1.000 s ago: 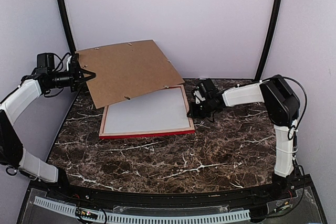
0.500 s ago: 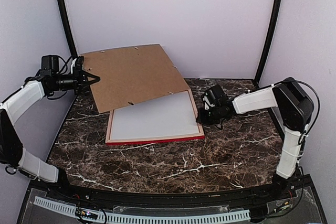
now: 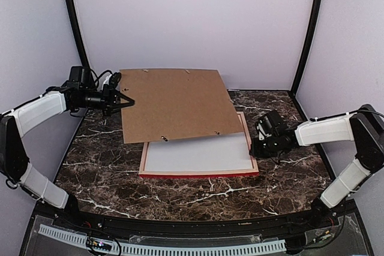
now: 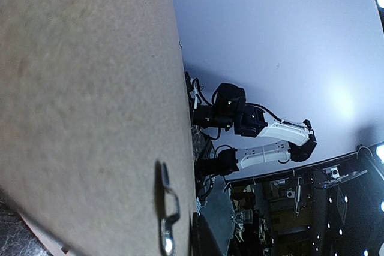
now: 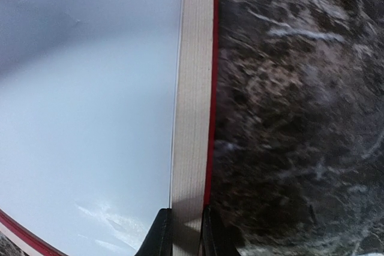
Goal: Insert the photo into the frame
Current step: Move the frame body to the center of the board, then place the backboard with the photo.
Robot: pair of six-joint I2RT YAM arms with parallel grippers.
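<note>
With left jaws clamping the raised backing board (image 3: 174,103), right jaws clamped on the frame (image 3: 198,173) rail should drag it flat.

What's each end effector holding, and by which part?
Left end effector grips the brown backing board by its left edge; right end effector pinches the frame by its right rail.

The frame (image 3: 198,174) is red-edged pale wood, the board (image 3: 177,103) plain brown, the table (image 3: 240,193) dark white-veined marble.
</note>
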